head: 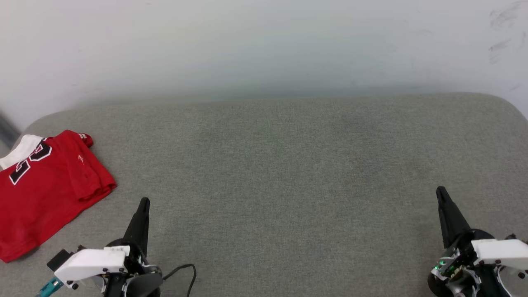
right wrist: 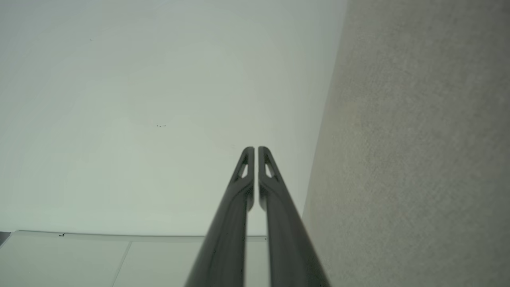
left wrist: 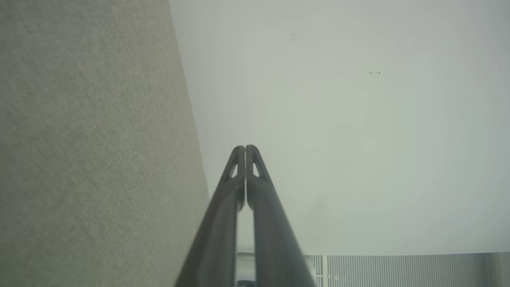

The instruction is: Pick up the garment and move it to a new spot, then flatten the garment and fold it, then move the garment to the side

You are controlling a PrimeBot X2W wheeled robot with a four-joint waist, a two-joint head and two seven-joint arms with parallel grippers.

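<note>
The garment (head: 49, 189), a red T-shirt with a white sleeve and black white-outlined lettering, lies folded at the far left of the grey padded surface (head: 288, 165). My left gripper (head: 143, 203) stands to its right, near the front edge, shut and holding nothing; in the left wrist view its fingertips (left wrist: 245, 149) meet. Far off at the lower right, my right gripper (head: 440, 190) is also shut and empty, and in the right wrist view its tips (right wrist: 253, 150) touch.
A pale wall (head: 264, 45) rises behind the grey surface, whose back corners are rounded. A black cable (head: 185, 270) loops beside the left arm's white wrist housing (head: 93, 262).
</note>
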